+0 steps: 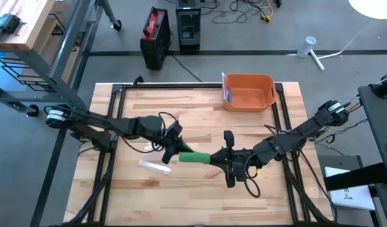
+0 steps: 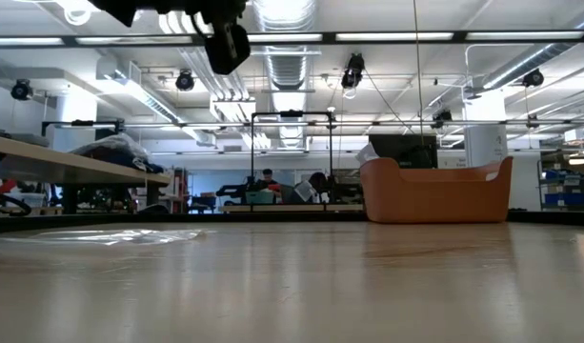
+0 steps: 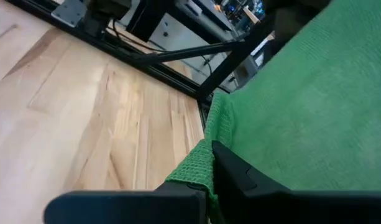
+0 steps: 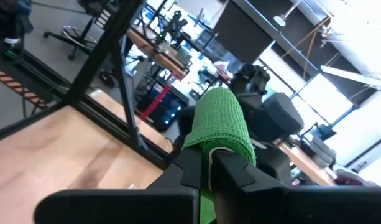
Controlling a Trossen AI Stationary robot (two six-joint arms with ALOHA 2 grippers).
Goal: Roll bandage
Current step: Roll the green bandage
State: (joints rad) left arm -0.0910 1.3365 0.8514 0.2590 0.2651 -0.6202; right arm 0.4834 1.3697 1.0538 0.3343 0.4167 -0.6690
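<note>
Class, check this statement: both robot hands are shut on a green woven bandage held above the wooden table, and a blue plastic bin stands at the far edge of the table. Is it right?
One detail is wrong: the plastic bin is orange, not blue, as the high view shows. The rest stands: the left hand and right hand are both shut on the green woven bandage, held above the wooden table.

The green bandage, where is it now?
In the high view, the green bandage is above the table's middle, held between the left gripper and the right gripper, both shut on it.

arms: two, dark, jointed | cables: black, looped along both | outer ends: silver caps near the bases
</note>
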